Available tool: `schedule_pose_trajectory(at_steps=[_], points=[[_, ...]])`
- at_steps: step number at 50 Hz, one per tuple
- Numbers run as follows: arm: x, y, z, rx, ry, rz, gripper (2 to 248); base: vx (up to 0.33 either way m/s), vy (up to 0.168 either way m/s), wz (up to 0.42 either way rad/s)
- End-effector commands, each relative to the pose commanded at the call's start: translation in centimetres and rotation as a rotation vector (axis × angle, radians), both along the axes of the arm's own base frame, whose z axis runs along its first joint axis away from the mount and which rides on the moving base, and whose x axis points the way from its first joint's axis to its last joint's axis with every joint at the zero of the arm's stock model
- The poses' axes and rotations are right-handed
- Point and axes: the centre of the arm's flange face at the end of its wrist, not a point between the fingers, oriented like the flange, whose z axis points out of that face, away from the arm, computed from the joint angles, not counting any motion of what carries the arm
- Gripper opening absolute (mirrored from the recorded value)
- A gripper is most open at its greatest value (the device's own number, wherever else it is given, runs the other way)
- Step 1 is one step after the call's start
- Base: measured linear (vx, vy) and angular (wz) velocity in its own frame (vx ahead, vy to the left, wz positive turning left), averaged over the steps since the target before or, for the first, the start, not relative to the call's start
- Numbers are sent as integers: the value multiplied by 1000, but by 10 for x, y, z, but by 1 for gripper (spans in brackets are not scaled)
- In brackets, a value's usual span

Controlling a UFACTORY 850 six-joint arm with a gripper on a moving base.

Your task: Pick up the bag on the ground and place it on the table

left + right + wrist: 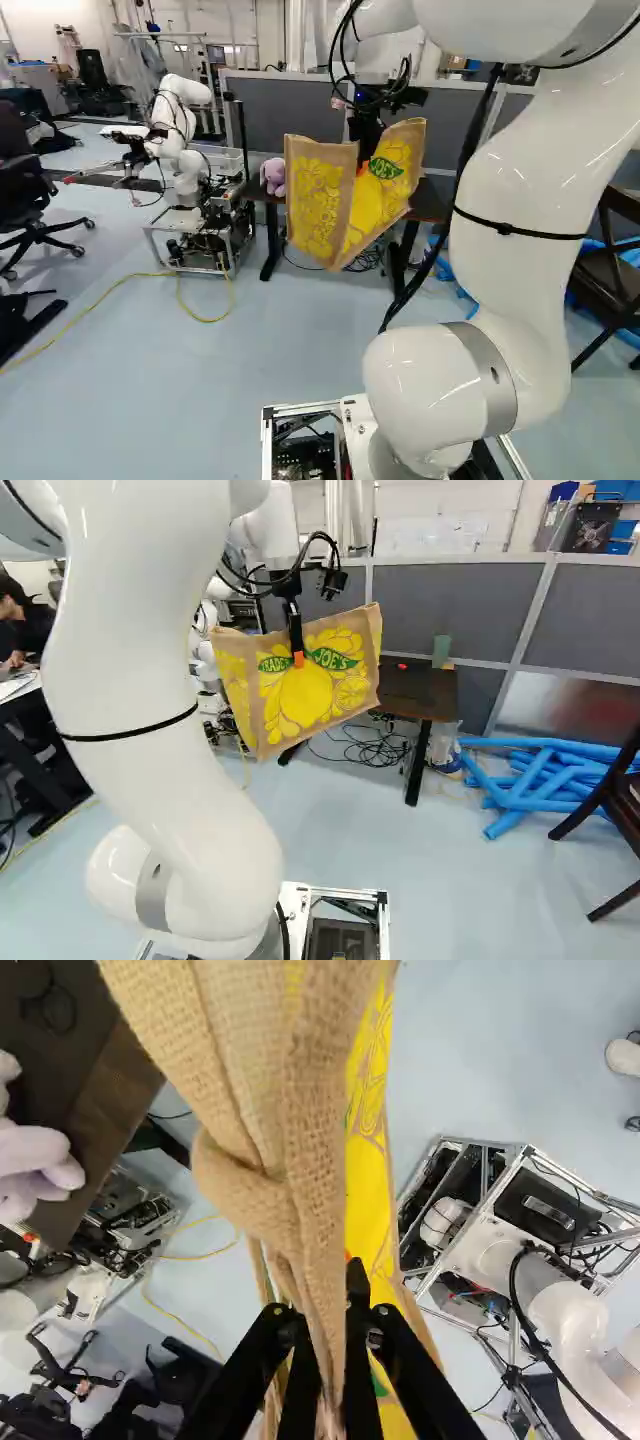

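Bag: we see the tan burlap bag with yellow lemons and green leaves (308, 700) hanging off the floor, tilted, one lower corner lowest. From the base, it covers part of the table; we cannot tell whether the two touch.
Gripper: we have the black two-fingered gripper with orange pads (298, 658) clenched on the burlap, the cloth pinched between both fingers. In the wrist view we see it bunched and folded ahead of them.
Arm: our white, smooth-jointed arm (525, 210) reaches out ahead of the base and holds the bag up from above.
Table: we find the dark brown table with black legs (425, 692) behind the bag in both base views, its top showing past the bag's sides.
Toy: a purple plush toy (273, 175) sits on the tabletop, just beside the bag in the left base view.
Cables: we see tangled black cables (375, 748) on the floor by the table, and a long yellow cable (205, 319) looping across the floor at the left of the left base view.
Tubes: bright blue tubes (540, 780) lie piled at the right of the right base view, near a dark chair (628, 805).
Background: we have a grey panelled partition (450, 600) behind the table, and another robot (185, 130), white, at the left of the left base view.
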Motion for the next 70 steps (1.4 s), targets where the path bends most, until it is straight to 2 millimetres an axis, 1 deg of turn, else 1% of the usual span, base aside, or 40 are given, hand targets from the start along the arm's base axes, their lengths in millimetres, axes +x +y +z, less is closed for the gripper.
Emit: schedule_pose_trajectory(at_steps=[50,70], points=[[0,0,0,0,0,0,22,230,-49,-260],[0,0,0,0,0,0,22,227,-4,-40]])
